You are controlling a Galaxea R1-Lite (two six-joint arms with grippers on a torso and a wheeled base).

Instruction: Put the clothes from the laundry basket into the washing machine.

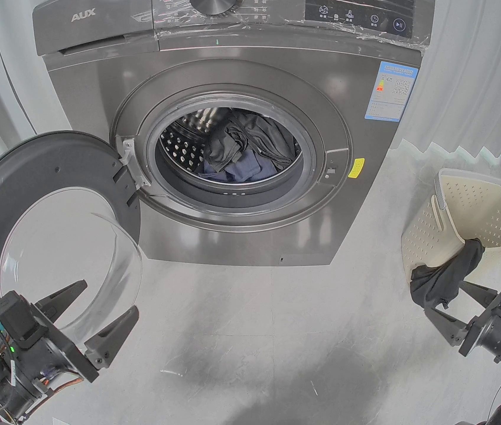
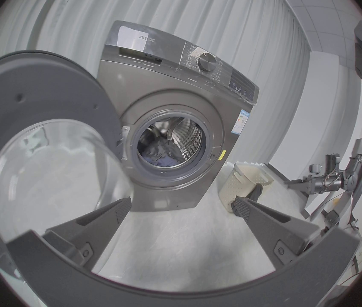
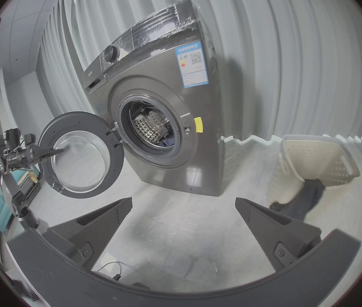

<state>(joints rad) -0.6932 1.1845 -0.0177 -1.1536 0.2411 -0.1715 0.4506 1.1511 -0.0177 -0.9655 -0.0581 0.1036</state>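
Observation:
The grey washing machine (image 1: 227,149) stands ahead with its round door (image 1: 44,208) swung open to the left. Dark and blue clothes (image 1: 244,146) lie inside the drum. A cream laundry basket (image 1: 469,216) stands upright on the floor at the right, and a black garment (image 1: 445,278) hangs out of its mouth onto the floor. My right gripper (image 1: 460,308) is open, just below and beside that garment, with nothing between its fingers. My left gripper (image 1: 94,314) is open and empty, low at the left in front of the door's glass.
Pale grey floor (image 1: 274,326) stretches between the machine and my arms. White curtains (image 1: 475,60) hang behind the machine. The open door juts out toward my left arm. A small cable (image 3: 112,271) lies on the floor near the right wrist.

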